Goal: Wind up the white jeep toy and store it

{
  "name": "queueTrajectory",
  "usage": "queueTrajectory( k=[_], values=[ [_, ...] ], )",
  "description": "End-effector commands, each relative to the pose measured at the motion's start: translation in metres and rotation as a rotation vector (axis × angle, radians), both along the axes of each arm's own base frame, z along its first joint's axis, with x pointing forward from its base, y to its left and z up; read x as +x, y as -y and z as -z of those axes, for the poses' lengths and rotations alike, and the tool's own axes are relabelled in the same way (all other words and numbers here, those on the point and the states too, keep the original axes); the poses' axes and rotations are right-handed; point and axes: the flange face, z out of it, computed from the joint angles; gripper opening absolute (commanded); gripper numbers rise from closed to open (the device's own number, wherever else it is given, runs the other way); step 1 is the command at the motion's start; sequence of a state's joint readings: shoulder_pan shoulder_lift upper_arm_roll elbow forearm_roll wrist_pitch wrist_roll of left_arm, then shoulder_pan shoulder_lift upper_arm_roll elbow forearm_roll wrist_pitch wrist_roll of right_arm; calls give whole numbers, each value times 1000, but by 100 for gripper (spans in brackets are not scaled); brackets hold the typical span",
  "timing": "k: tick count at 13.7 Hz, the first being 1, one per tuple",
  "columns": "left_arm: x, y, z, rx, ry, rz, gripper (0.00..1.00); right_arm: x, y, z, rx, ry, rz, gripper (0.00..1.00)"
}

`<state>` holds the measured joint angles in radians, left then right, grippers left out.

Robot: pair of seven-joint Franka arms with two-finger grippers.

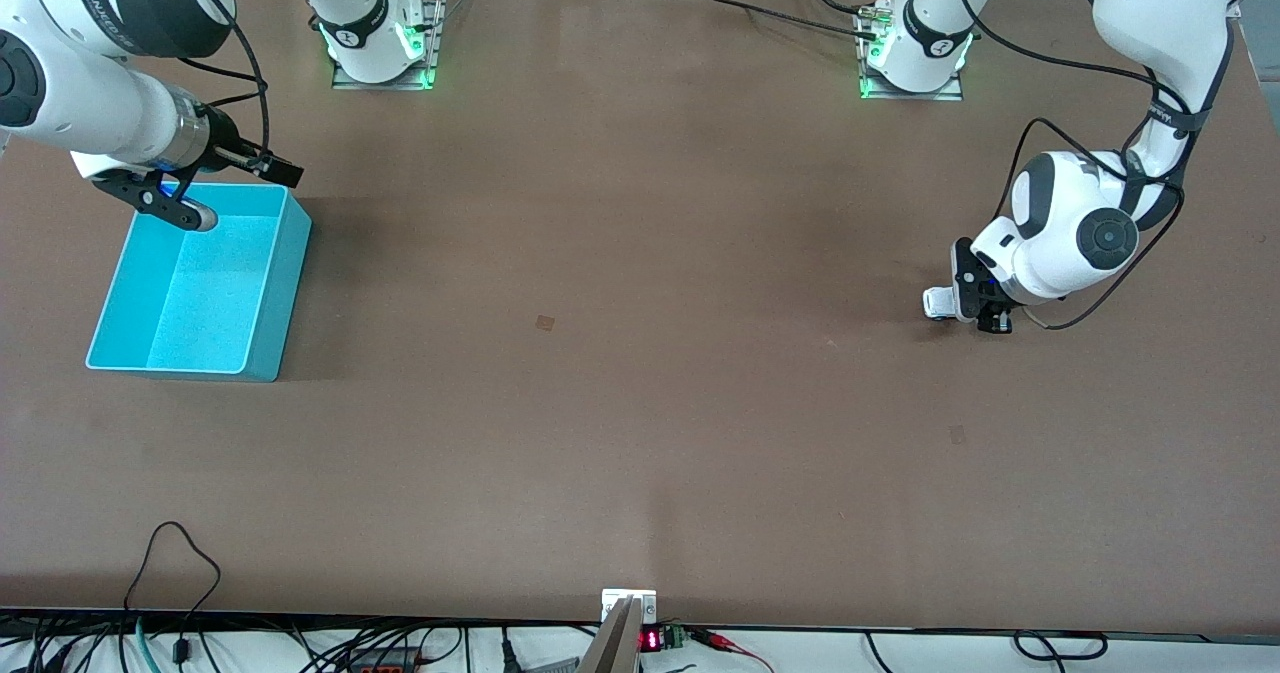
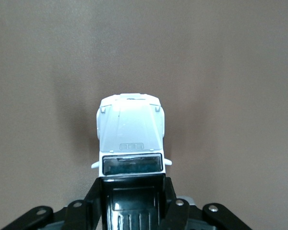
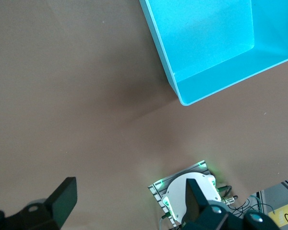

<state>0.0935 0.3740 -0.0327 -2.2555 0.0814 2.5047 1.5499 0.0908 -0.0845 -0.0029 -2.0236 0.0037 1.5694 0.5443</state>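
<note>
Your left gripper (image 1: 968, 305) is down at the table (image 1: 640, 353) toward the left arm's end, and its jaws are clenched on the white jeep toy (image 2: 130, 136). In the left wrist view you see the black fingers (image 2: 175, 211) pressed against both sides of the jeep's black rear section, with the white hood and windshield sticking out ahead of them. In the front view only a small white bit of the jeep shows beside the gripper, low at the table surface.

Your right gripper (image 1: 165, 198) hangs over the turquoise bin (image 1: 275, 283) at the right arm's end of the table, jaws released and holding nothing. That arm waits. The bin's inside shows only its turquoise floor.
</note>
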Motion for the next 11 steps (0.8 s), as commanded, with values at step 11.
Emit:
queueTrajectory(
  k=[11],
  values=[
    [2, -9, -2, 12, 48, -99, 3, -3, 1, -1, 12, -3, 5, 100]
  ],
)
